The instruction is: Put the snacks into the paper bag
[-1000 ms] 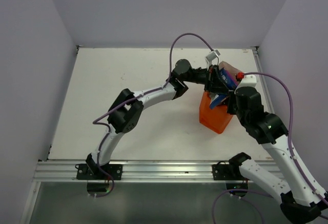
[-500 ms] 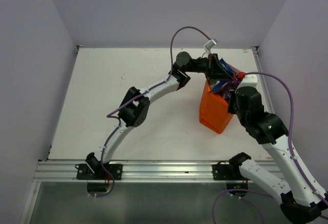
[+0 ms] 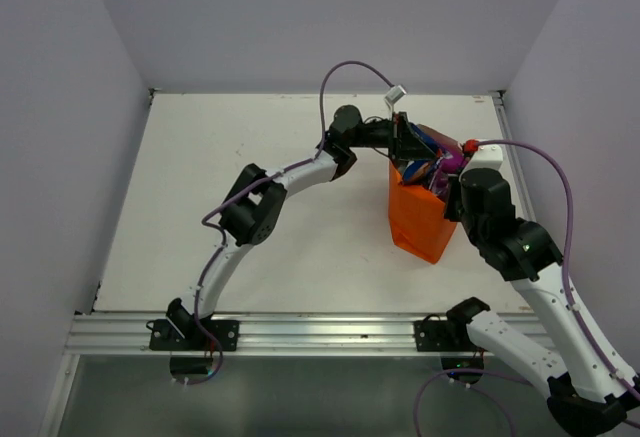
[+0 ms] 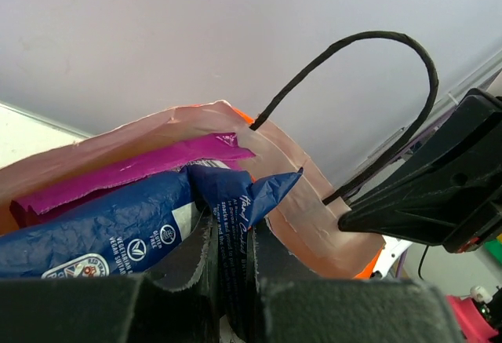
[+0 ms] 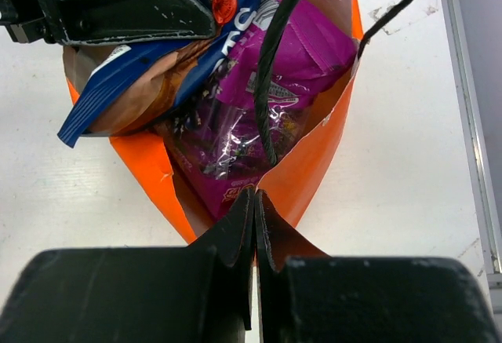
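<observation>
The orange paper bag (image 3: 420,225) stands at the right of the table, mouth open and leaning a little. My left gripper (image 3: 408,141) is over its mouth, shut on the blue-and-white packet (image 4: 118,225), which sticks half out of the bag. My left gripper's jaws (image 4: 233,272) pinch the packet's folded end. A magenta packet (image 4: 133,172) lies behind it against the pale inner wall (image 4: 298,202). In the right wrist view my right gripper (image 5: 255,202) is shut on the bag's near rim (image 5: 314,162). Magenta and purple packets (image 5: 243,135) lie inside. A cord handle (image 5: 271,68) crosses the mouth.
The white table (image 3: 238,162) stretches left of the bag. Its right edge rail (image 5: 467,123) runs close beside the bag. Grey walls enclose the back and both sides. An aluminium rail (image 3: 300,332) carries the arm bases at the near edge.
My left gripper has moved down, to the left and toward the back with the blue-and-white packet. The bag now stands taller and leans slightly. The right arm has held still.
</observation>
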`<action>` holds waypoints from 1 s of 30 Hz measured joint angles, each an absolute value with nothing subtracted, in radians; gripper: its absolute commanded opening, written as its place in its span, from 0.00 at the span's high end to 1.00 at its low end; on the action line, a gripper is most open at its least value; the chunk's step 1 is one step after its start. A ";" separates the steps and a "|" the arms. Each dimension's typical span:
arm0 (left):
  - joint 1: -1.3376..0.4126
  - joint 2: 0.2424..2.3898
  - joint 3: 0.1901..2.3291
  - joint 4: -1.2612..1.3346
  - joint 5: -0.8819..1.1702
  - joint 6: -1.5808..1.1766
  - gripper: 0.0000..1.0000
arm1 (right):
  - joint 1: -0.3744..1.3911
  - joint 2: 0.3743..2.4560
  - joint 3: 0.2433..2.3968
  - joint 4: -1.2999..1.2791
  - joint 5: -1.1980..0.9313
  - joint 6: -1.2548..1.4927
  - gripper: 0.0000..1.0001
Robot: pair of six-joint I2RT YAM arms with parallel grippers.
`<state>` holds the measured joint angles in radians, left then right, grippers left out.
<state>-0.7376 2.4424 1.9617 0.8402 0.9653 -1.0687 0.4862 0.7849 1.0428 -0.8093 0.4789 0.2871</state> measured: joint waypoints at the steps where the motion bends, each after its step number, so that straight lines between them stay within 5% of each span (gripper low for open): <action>1: -0.741 2.449 1.982 0.830 0.966 -1.066 1.00 | 0.486 0.785 1.043 -0.810 0.480 0.287 1.00; 5: -0.765 2.490 2.087 0.773 0.977 -1.055 1.00 | 0.486 0.785 1.043 -0.812 0.480 0.287 1.00; 7: -0.783 2.495 2.101 0.740 0.978 -1.038 0.75 | 0.486 0.784 1.043 -0.813 0.480 0.287 1.00; 9: -0.800 2.490 2.102 0.712 0.978 -0.995 0.69 | 0.486 0.784 1.043 -0.818 0.480 0.287 1.00; 11: -0.814 2.473 2.092 0.656 0.967 -0.928 0.45 | 0.486 0.784 1.043 -0.827 0.479 0.287 1.00; 13: -0.825 2.424 2.067 0.583 0.953 -0.849 0.30 | 0.486 0.784 1.043 -0.829 0.480 0.287 1.00; 21: -0.857 2.164 2.029 0.344 0.824 -0.589 0.23 | 0.486 0.783 1.043 -0.819 0.479 0.287 1.00; 26: -0.862 1.884 1.875 0.235 0.559 -0.420 0.17 | 0.486 0.783 1.043 -0.815 0.479 0.287 1.00; 27: -0.862 1.844 1.869 0.200 0.498 -0.392 0.01 | 0.486 0.783 1.043 -0.815 0.479 0.287 1.00; 30: -0.860 1.781 1.892 0.088 0.340 -0.327 0.00 | 0.486 0.783 1.043 -0.815 0.479 0.287 1.00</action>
<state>-0.8597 1.7809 1.8915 0.0875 0.3401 -0.3271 0.4862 0.7830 1.0428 -0.8146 0.4786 0.2874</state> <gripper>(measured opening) 0.988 0.008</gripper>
